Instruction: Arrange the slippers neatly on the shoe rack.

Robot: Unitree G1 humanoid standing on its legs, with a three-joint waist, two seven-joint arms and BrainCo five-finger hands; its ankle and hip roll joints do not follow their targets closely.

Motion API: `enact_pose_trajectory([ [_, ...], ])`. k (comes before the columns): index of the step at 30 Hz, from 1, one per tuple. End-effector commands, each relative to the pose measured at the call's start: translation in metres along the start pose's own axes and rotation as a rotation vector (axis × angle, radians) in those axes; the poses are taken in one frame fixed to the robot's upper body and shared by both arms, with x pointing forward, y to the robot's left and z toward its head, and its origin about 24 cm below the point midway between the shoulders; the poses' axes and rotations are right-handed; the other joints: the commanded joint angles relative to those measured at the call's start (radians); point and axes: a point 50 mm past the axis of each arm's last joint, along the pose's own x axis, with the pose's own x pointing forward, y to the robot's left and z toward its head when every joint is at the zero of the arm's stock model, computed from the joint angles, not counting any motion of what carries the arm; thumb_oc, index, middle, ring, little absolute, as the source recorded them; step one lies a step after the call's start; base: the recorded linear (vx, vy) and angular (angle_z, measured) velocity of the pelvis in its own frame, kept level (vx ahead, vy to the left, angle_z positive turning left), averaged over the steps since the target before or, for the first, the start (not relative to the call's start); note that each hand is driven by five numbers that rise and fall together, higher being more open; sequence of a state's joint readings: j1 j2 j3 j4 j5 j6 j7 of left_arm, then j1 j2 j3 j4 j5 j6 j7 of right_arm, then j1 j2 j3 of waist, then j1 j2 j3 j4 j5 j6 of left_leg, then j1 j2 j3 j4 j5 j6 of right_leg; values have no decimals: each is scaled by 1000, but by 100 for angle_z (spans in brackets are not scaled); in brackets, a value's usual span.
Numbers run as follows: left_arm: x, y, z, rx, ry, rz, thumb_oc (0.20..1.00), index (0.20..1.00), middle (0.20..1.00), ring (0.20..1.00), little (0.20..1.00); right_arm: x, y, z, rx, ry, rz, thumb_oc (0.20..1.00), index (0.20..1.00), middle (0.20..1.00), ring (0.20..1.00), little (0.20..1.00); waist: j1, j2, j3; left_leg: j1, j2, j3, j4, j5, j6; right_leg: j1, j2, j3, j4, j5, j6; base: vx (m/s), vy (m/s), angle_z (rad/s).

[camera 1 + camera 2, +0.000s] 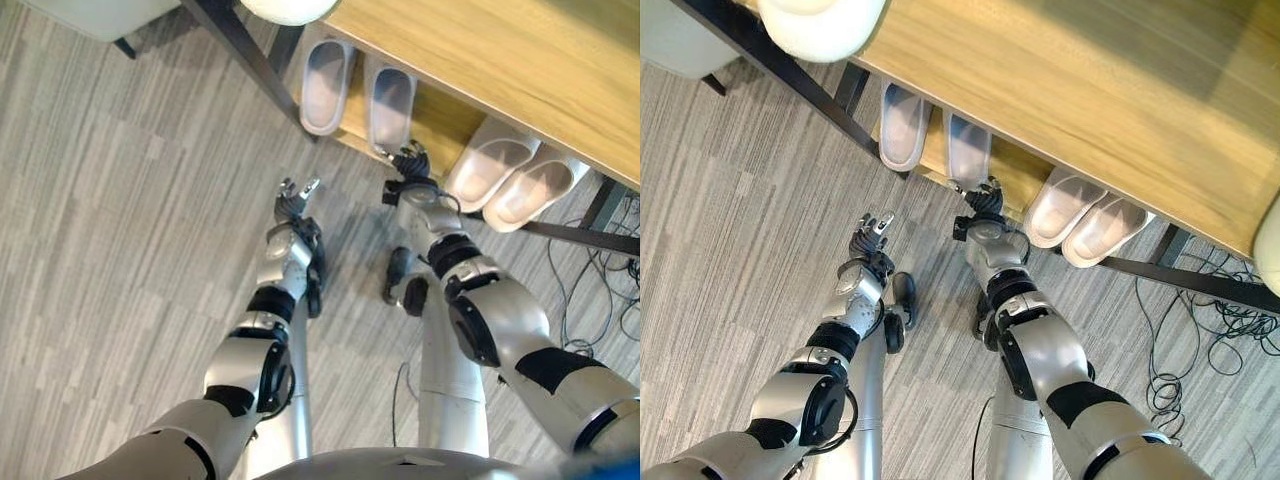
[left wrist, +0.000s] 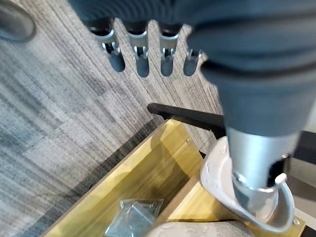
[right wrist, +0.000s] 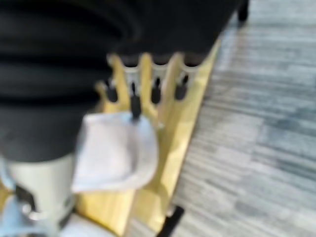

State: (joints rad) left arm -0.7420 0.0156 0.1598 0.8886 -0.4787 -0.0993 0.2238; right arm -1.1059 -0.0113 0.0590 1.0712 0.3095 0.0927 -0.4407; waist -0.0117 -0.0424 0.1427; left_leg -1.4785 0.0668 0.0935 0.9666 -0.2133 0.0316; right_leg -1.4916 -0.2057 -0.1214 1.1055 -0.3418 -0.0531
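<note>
Four pale grey slippers lay on the lower shelf of the light wooden shoe rack with dark metal legs (image 1: pixel 470 60), under its top board. The first pair (image 1: pixel 327 85) sat with a gap between them and not quite parallel, with heels toward the robot. The second pair (image 1: pixel 505 175) lay further to the robot's right, touching each other but turned at an angle, with the heels sticking out over the shelf edge.

The right hand (image 1: pixel 410 165) was at the heel of the inner slipper (image 1: pixel 392 105) of the first pair. Its fingers (image 3: pixel 155 94) looked nearly straight and rested against the slipper edge, holding nothing as far as I could see. The left hand (image 1: pixel 295 195) hovered over the grey wood-pattern floor (image 1: pixel 120 250), fingers relaxed and empty.

In my judgement the task was nearly finished: all slippers were on the rack, and what was left was perhaps to push the angled pair straight.
</note>
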Motion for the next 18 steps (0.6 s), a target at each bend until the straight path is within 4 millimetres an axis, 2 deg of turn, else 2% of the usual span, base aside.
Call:
enact_pose_trajectory([
  [1,8,-3,13,55,-34,-17,1000,1000,1000,1000,1000,-7,38,38,-52,-90,170,1000,1000,1000,1000,1000,3,-13,-16,21,5,-60,-37,-34,10,82,7,48,48,-97,60,-57,-26,11],
  [2,8,-3,14,54,-36,-18,1000,1000,1000,1000,1000,-7,38,39,-53,-93,171,1000,1000,1000,1000,1000,6,-12,-15,12,8,-64,-53,-1,9,67,15,50,40,-69,57,-56,-29,11],
  [3,9,-4,16,62,-35,-20,1000,1000,1000,1000,1000,-6,38,43,-67,-84,193,1000,1000,1000,1000,1000,8,-16,-15,4,7,-67,-49,1,10,60,14,49,44,-68,56,5,-8,4],
  [4,9,-4,16,63,-33,-20,1000,1000,1000,1000,1000,-6,38,42,-67,-82,192,1000,1000,1000,1000,1000,5,-17,-16,13,4,-63,-33,-32,11,75,5,47,52,-96,59,73,-4,1],
  [14,15,-9,33,88,-31,-50,1000,1000,1000,1000,1000,-6,43,55,-158,-50,286,1000,1000,1000,1000,1000,3,-36,-19,-34,5,-72,4,-36,13,26,-2,42,94,-108,52,13,-5,2],
  [18,17,-13,38,90,-28,-52,1000,1000,1000,1000,1000,-7,45,52,-166,-11,318,1000,1000,1000,1000,1000,1,-37,-20,-44,9,-72,17,-40,12,14,-2,42,106,-112,50,0,0,0],
])
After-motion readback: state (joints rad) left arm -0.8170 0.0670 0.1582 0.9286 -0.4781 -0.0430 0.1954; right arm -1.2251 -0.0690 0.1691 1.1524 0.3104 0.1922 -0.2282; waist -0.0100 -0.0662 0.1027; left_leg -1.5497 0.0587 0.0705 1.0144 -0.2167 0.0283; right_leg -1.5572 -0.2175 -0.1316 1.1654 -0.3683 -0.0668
